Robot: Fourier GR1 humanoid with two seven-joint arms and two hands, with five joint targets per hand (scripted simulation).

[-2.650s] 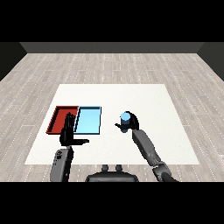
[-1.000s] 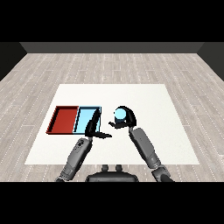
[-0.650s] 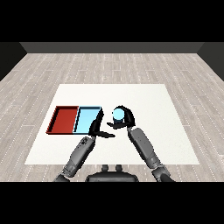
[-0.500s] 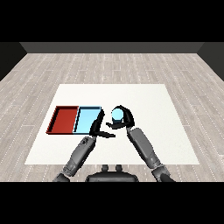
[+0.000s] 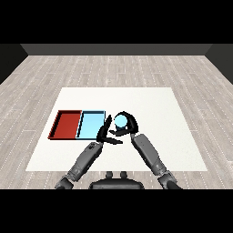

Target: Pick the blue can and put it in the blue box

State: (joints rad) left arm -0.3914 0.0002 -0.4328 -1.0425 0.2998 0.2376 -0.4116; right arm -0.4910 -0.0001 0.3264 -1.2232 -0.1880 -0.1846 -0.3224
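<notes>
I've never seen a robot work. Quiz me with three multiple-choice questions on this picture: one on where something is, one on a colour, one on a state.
1. Where is the blue can?
A. in the red tray
B. in the right hand, right of the blue tray
C. at the table's far edge

2. What colour is the leftmost tray?
A. red
B. green
C. yellow

3. How is the right hand?
A. flat on the table
B. out of sight
C. curled round the can

Answers: 1 B, the blue can sits in the right hand beside the blue tray. 2 A, the red tray lies leftmost. 3 C, its fingers wrap the can.

A flat white square table (image 5: 154,104) carries a shallow red tray (image 5: 66,124) and light blue tray (image 5: 90,124), touching, just left of the left hand (image 5: 105,134).
</notes>
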